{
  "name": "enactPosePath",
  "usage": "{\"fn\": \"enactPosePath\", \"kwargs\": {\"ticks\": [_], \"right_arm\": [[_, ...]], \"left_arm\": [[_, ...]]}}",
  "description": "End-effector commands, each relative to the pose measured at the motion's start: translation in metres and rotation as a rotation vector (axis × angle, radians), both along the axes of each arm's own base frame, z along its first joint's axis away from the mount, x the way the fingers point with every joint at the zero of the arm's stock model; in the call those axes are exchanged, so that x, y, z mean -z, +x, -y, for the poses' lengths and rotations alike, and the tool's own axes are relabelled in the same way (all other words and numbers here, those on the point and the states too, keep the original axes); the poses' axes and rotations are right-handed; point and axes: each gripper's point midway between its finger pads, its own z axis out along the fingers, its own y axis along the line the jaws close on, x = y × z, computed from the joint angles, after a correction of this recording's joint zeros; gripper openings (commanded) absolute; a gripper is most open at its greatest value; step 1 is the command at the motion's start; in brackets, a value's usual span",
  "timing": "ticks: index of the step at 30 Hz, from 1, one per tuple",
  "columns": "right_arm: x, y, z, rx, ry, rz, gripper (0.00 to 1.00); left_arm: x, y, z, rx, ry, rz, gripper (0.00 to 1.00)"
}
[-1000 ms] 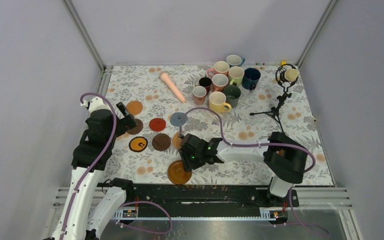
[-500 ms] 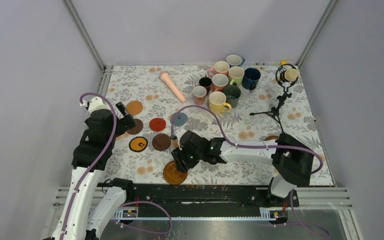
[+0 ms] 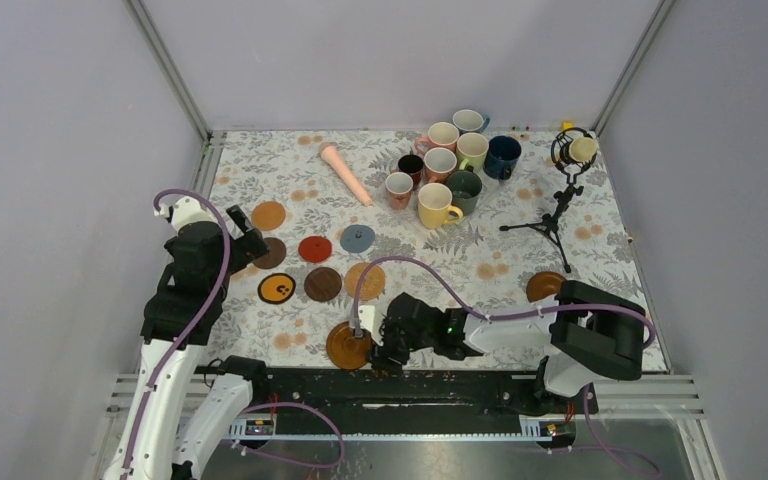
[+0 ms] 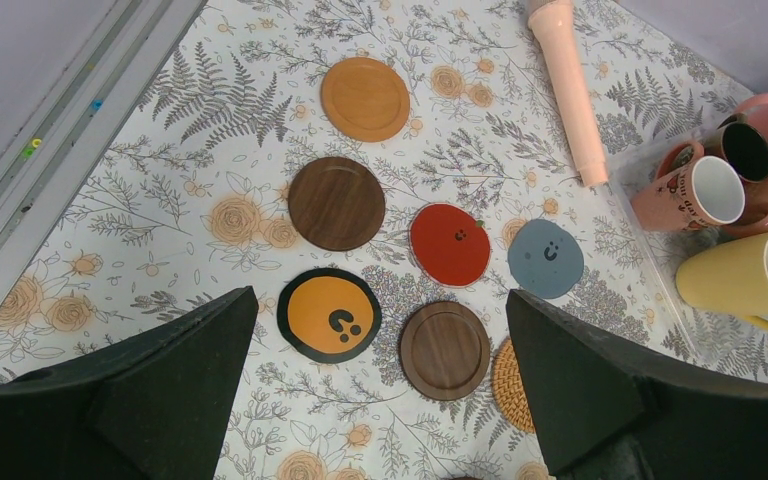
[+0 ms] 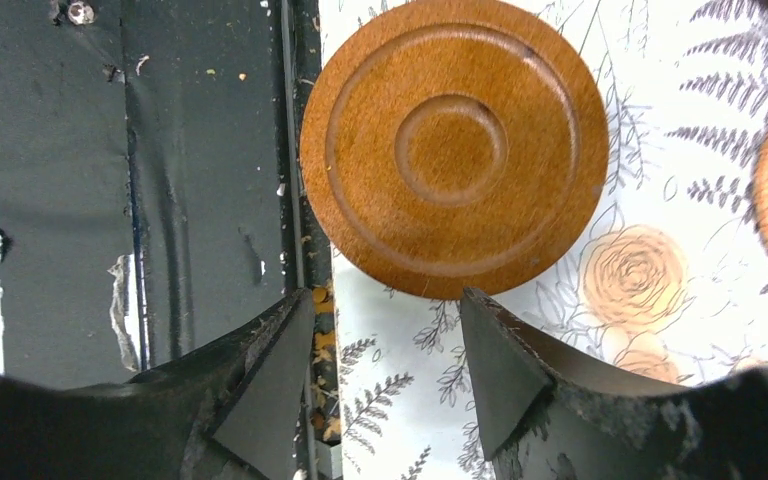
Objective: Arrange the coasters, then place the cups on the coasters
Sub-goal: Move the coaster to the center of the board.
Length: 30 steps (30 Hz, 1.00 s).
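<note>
Seven coasters lie grouped at the left: orange wood (image 4: pixel 365 98), dark brown (image 4: pixel 337 203), red (image 4: pixel 450 244), grey-blue (image 4: pixel 546 258), black with a yellow face (image 4: pixel 329 315), a second dark brown (image 4: pixel 445 350) and tan woven (image 3: pixel 365 281). My left gripper (image 4: pixel 380 300) hovers open above them. A ringed brown coaster (image 5: pixel 454 148) lies at the near table edge, overhanging the black rail. My right gripper (image 5: pixel 385 300) is open and empty, its tips just short of that coaster's rim. Another brown coaster (image 3: pixel 545 286) lies at the right. The cups (image 3: pixel 450 165) stand clustered at the back.
A long pink stick (image 3: pixel 345 172) lies at the back, left of the cups. A small black tripod microphone (image 3: pixel 563 195) stands at the back right. The black rail (image 5: pixel 210 180) runs along the near table edge beside the ringed coaster.
My right gripper has drawn back toward the near edge and opened wider, leaving the ringed brown coaster lying slightly further left. The tan woven coaster now shows. The left arm barely shifted.
</note>
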Motion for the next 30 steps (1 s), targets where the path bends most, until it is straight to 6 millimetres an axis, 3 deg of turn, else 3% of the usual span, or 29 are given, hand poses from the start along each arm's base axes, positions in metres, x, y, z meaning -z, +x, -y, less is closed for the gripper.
{"fn": "enactPosePath", "kwargs": {"ticks": [1,12,30], "right_arm": [[-0.022,0.006,-0.028,-0.108,0.09,0.119,0.63],[-0.021,0.023,-0.046,-0.052,0.063,0.189,0.63],[-0.01,0.02,-0.072,-0.083,0.043,0.172,0.61]], "left_arm": [[-0.009,0.002,-0.005,-0.032,0.0,0.033,0.99],[-0.009,0.002,-0.005,-0.032,0.0,0.031,0.99],[-0.01,0.0,-0.009,-0.055,0.005,0.032,0.99]]}}
